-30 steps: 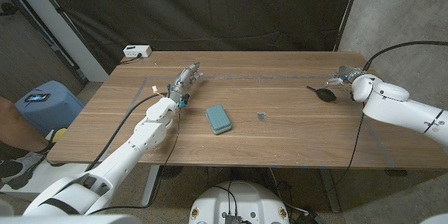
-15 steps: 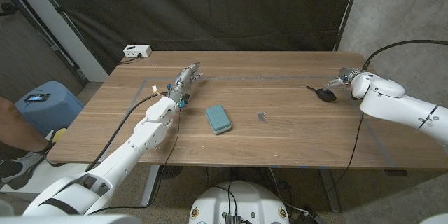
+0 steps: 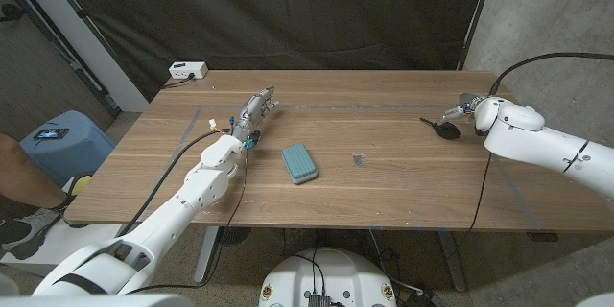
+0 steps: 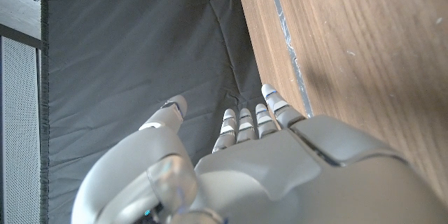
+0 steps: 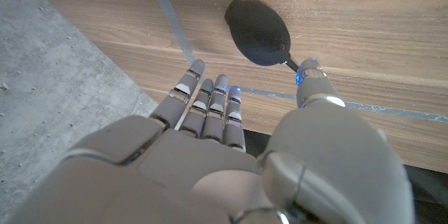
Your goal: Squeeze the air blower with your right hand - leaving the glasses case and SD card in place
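The air blower (image 3: 444, 130), a small black rubber bulb with a thin nozzle, lies on the wooden worktop (image 3: 384, 168) near its right end, just beside the right robot hand (image 3: 464, 106). In the right wrist view the air blower (image 5: 257, 32) rests on the wood past the fingertips (image 5: 210, 91) of the right robot hand (image 5: 210, 147), and the thumb tip stands very near the nozzle end; I cannot tell if it touches. This robot hand holds nothing, its fingers are stretched out and side by side, with the thumb apart. A grey strip of tape (image 5: 168, 14) runs across the wood beside the bulb. The glasses case (image 3: 299, 163), teal and rounded, lies near the middle of the worktop, and the SD card (image 3: 358, 160), a very small dark piece, lies just to the right of it, apart from it. The left robot hand (image 3: 255, 107) reaches over the left part of the worktop, well apart from the case. In the left wrist view the left robot hand (image 4: 266, 161) is released too, fingers straight and together, thumb spread to the side, next to the wood surface. A white power strip (image 3: 187, 71) sits at the far left corner, and a blue stool (image 3: 58, 144) stands on the floor at the left.
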`<control>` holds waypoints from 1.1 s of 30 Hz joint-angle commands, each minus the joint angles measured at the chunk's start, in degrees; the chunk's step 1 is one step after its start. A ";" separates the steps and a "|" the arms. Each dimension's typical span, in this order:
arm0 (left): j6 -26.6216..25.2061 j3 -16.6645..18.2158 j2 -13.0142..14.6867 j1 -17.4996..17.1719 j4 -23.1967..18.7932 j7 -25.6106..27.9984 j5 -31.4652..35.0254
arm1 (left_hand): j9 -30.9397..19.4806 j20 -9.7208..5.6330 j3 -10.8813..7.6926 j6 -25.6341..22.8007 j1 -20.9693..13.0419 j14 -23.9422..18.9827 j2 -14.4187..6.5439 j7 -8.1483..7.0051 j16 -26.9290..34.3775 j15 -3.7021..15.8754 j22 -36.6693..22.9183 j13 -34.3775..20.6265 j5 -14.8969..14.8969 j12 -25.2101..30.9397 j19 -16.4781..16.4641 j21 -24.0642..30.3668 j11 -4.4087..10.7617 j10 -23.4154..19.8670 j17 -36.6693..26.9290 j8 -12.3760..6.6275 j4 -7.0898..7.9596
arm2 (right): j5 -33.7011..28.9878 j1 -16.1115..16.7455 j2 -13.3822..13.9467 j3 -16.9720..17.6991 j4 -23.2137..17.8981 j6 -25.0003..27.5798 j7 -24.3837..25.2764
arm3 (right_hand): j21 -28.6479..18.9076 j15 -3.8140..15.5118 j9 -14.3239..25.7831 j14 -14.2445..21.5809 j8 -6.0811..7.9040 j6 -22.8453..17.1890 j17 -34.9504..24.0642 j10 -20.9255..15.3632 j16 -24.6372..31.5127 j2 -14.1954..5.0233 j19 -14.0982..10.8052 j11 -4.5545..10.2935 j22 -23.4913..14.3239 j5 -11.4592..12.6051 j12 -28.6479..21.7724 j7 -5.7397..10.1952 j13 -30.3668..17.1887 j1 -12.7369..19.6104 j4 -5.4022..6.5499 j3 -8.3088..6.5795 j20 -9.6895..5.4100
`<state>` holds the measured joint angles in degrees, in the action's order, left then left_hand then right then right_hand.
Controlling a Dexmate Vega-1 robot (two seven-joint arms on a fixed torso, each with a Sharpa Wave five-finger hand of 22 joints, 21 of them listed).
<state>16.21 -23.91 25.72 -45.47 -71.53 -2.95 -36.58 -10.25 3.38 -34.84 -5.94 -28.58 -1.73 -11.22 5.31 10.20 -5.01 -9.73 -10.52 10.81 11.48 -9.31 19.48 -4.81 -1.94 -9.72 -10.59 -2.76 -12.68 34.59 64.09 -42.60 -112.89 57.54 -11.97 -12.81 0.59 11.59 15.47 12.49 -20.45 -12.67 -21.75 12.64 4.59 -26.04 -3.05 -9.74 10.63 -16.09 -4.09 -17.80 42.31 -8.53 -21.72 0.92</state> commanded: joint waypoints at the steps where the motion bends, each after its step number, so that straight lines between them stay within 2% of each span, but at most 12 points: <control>1: 0.20 0.20 0.18 -0.83 -0.73 0.31 -0.18 | -0.24 -0.06 0.10 -0.48 -0.66 -0.23 0.17 -0.06 0.40 -0.53 -0.23 -0.26 0.34 0.13 -0.71 -0.06 -0.29 -0.23 -0.23 -0.14 -0.18 | -0.80 -1.39 -0.87 -1.94 -0.65 1.70 -1.32 | 0.21 -0.14 0.13 0.07 0.13 -0.27 -0.13 -0.21 0.17 0.22 0.13 -0.10 -0.28 0.26 -0.17 -0.07 -0.12 0.11 -0.04 0.01 0.03; 17: 0.57 0.30 0.20 -0.96 -0.86 0.47 -0.07 | -0.24 -0.06 0.10 -0.48 -0.74 -0.22 0.17 -0.14 0.40 -0.52 -0.24 -0.26 0.35 0.13 -0.80 -0.35 -0.31 -0.25 -0.22 -0.11 -0.18 | -0.72 -1.86 -1.90 -3.43 0.15 1.90 -1.15 | 0.39 0.03 0.15 0.30 0.26 -0.74 -0.25 -0.61 0.36 0.04 0.06 0.07 -0.30 0.40 -0.37 -0.05 -0.42 0.46 -0.11 0.07 0.20; 24: 0.42 0.38 0.42 -1.13 -1.34 0.72 -0.01 | -0.24 -0.05 0.12 -0.57 -0.77 -0.26 0.18 -0.08 0.41 -0.55 -0.24 -0.26 0.36 0.16 -0.85 -0.47 -0.35 -0.31 -0.22 -0.13 -0.17 | -2.01 -3.15 -2.46 -5.36 1.75 0.89 -2.15 | 0.49 0.01 0.16 0.29 0.24 -0.77 -0.31 -0.59 0.40 0.02 0.09 -0.01 -0.30 0.45 -0.39 0.03 -0.58 0.55 -0.11 0.14 0.22; 33: 0.06 0.49 0.78 -1.33 -1.97 1.00 0.01 | -0.25 -0.02 0.14 -0.56 -0.79 -0.30 0.18 -0.13 0.42 -0.53 -0.25 -0.26 0.36 0.16 -0.92 -0.60 -0.26 -0.33 -0.23 -0.12 -0.15 | -2.43 -3.31 -2.48 -5.42 2.91 -0.02 -2.97 | 0.57 0.11 0.17 0.29 0.23 -0.80 -0.37 -0.54 0.44 0.01 0.10 0.06 -0.31 0.48 -0.39 0.05 -0.71 0.56 -0.09 0.24 0.24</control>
<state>16.72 -23.54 26.18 -46.54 -72.84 -2.26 -36.64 -10.25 3.38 -34.84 -5.94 -28.58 -1.73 -11.22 5.31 10.20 -5.01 -9.73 -10.52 10.81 11.48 -9.94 19.25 -4.81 -1.94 -9.72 -10.58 -2.76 -14.34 31.79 61.84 -47.32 -111.28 58.59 -13.91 -12.47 0.59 11.58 15.47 12.49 -20.88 -12.93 -21.76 12.64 4.58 -26.05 -3.04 -9.73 10.63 -16.09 -4.10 -18.26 42.31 -8.69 -21.57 0.92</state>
